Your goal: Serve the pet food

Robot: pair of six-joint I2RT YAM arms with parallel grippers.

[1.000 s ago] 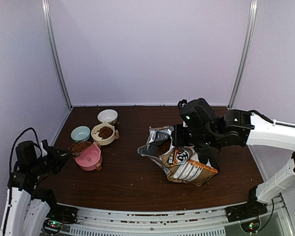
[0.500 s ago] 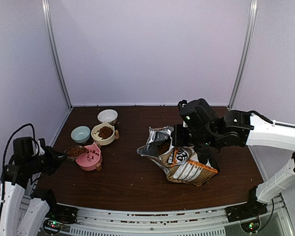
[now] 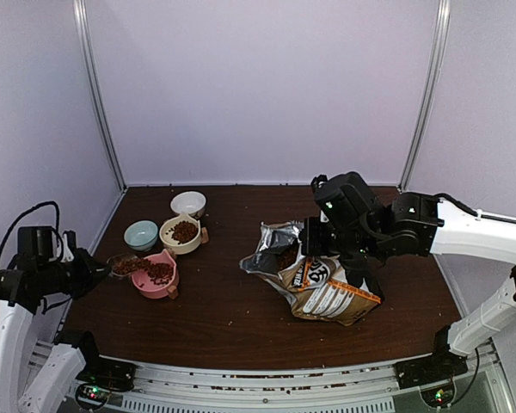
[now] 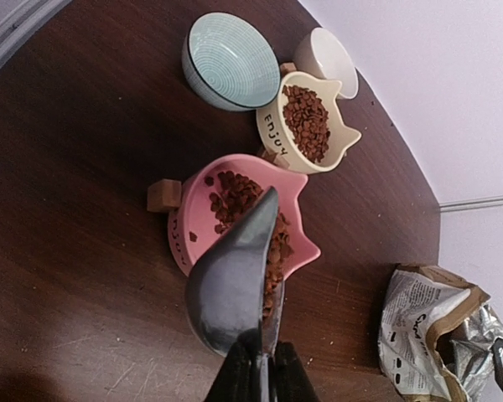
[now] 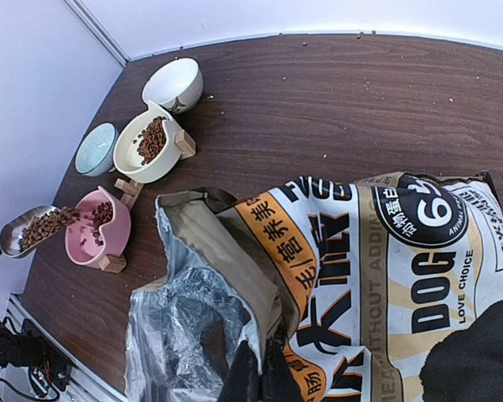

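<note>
Left gripper (image 4: 261,368) clamping nearly shut on scoop (image 4: 228,289) handle, holding it tilted over pink bowl (image 4: 181,239). Pet food (image 4: 233,194) lying partly in scoop, partly in bowl. Loose, light, rolly stuff, so guessing scooping, not pinching. Right gripper (image 5: 256,368) pinching shut on bag (image 5: 386,251) rim.

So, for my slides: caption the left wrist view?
Left gripper tilts a grey scoop of kibble over the pink bowl; the cream bowl already holds some.
</note>
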